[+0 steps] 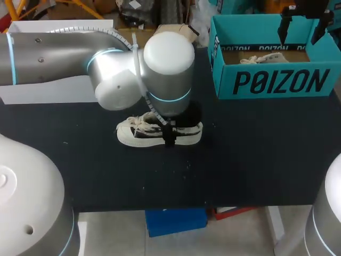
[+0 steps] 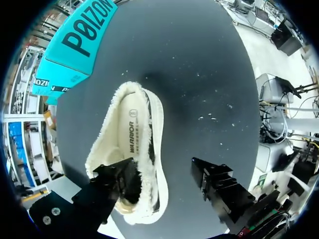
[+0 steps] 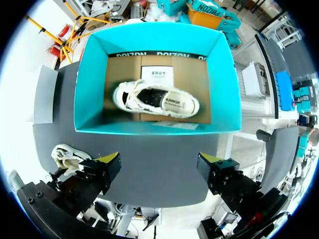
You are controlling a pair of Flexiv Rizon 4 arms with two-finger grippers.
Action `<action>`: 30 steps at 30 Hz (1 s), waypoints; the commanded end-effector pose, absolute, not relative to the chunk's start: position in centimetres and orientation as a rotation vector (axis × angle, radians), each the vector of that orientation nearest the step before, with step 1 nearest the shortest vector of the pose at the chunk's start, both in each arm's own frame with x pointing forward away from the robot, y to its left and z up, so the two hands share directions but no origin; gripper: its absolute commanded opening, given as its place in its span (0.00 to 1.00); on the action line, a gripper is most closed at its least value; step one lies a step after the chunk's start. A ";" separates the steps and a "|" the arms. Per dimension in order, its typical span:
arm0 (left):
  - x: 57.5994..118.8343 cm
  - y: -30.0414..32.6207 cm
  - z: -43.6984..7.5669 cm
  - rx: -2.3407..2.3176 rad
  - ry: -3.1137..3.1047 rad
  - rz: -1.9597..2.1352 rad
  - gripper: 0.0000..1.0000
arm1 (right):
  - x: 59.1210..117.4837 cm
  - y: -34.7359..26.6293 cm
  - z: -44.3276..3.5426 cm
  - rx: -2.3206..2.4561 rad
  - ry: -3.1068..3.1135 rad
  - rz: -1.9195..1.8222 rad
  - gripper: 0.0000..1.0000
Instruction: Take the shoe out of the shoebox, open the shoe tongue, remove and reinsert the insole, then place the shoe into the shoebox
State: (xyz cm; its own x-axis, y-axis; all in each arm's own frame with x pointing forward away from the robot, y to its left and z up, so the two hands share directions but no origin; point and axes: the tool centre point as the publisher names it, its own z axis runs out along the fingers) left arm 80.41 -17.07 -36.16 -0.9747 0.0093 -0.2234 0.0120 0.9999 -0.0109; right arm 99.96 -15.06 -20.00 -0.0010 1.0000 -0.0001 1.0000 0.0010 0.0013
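Left end effector (image 2: 163, 173) is sitting open, one finger at the sneaker (image 2: 155, 124) heel; closing here risks pinching the collar, not the insole (image 2: 128, 133).

Dark table (image 1: 256, 160), a few white specks (image 2: 212, 117) on it

A cream low-top shoe (image 1: 144, 133) with frayed edges is set upright on the dark surface (image 1: 256, 154), its insole (image 2: 130, 134) apparently seated inside. A second shoe (image 3: 157, 99) is laid in the open teal shoebox (image 1: 272, 82), well apart.
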 end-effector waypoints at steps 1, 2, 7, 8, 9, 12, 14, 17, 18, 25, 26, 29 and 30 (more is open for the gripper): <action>78.6 -15.3 -31.2 0.025 2.930 -0.098 1.00 | 100.0 -15.0 -20.0 2.221 2.222 0.001 1.00; 78.3 -15.1 -30.6 0.014 2.942 -0.130 1.00 | 100.0 -15.0 -20.0 2.221 2.222 0.001 1.00; 77.9 -13.9 -28.4 -0.054 3.024 -0.455 1.00 | 100.0 -15.0 -20.0 2.221 2.222 0.001 1.00; 77.9 -13.7 -28.1 -0.033 3.035 -0.534 1.00 | 100.0 -15.0 -20.0 2.221 2.222 0.001 1.00; 77.9 -13.5 -27.8 -0.022 3.043 -0.607 1.00 | 100.0 -15.0 -20.0 2.221 2.222 0.001 1.00; 78.0 -13.1 -27.1 0.054 3.049 -0.832 1.00 | 100.0 -15.0 -20.0 2.221 2.222 0.001 1.00; 77.8 -12.7 -26.6 0.135 3.043 -0.961 1.00 | 100.0 -15.0 -20.0 2.221 2.222 0.001 1.00; 77.8 -12.7 -26.6 0.135 3.043 -0.961 1.00 | 100.0 -15.0 -20.0 2.221 2.222 0.001 1.00; 77.8 -12.7 -26.6 0.135 3.043 -0.961 1.00 | 100.0 -15.0 -20.0 2.221 2.222 0.001 1.00; 77.8 -12.7 -26.6 0.135 3.043 -0.961 1.00 | 100.0 -15.0 -20.0 2.221 2.222 0.001 1.00; 77.8 -12.7 -26.6 0.135 3.043 -0.961 1.00 | 100.0 -15.0 -20.0 2.221 2.222 0.001 1.00; 77.8 -12.7 -26.6 0.135 3.043 -0.961 1.00 | 100.0 -15.0 -20.0 2.221 2.222 0.001 1.00; 77.8 -12.7 -26.6 0.135 3.043 -0.961 1.00 | 100.0 -15.0 -20.0 2.221 2.222 0.001 1.00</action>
State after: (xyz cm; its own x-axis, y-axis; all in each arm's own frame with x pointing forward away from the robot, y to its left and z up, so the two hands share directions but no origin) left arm 78.05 -13.06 -26.28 -0.9947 0.0982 0.0312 0.0678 0.8521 -0.5190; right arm 99.96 -15.06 -20.00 -0.0010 1.0000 -0.0001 1.0000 0.0010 0.0014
